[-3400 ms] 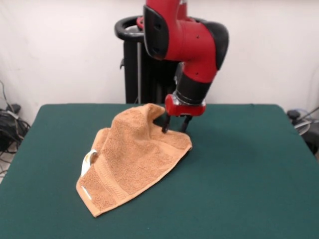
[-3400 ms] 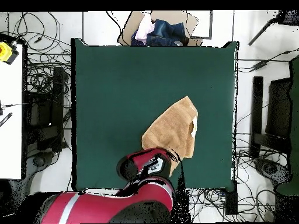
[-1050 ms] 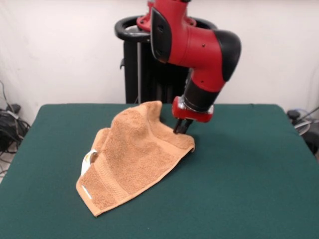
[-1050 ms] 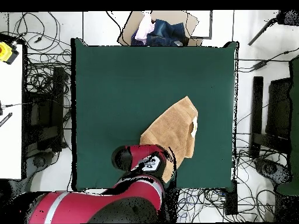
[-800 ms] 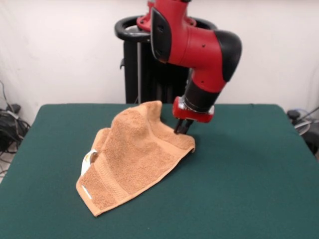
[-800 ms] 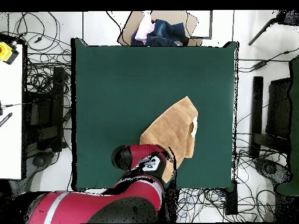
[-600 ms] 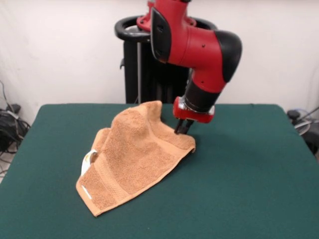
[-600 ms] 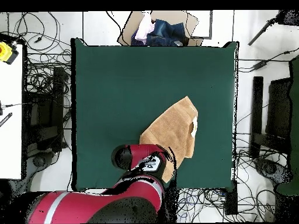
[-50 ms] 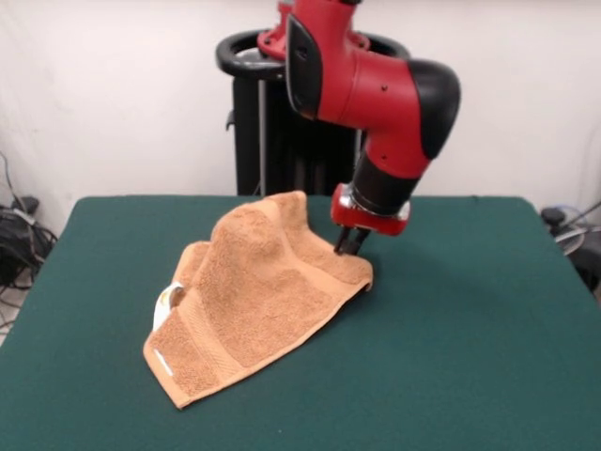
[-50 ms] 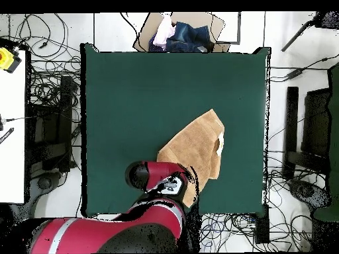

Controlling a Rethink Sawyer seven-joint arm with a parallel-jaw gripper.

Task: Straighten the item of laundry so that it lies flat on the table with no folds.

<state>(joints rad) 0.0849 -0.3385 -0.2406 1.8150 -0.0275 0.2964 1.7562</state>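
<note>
The towel (image 9: 254, 301) corner is being dragged sideways – compared with a second ago, the gripper (image 9: 346, 246), clamped together on the far corner, is being shifted slightly toward the picture's right in the front view, and the corner is being carried with it. The fold is being tensioned, not yet opened: the cloth is lying doubled in a triangle on the bench (image 9: 470, 357), humped at its far edge, mid-bench toward the front view's left. A small white label (image 9: 169, 301) is showing at the left edge – no writing is being resolved. No brands are being seen.
</note>
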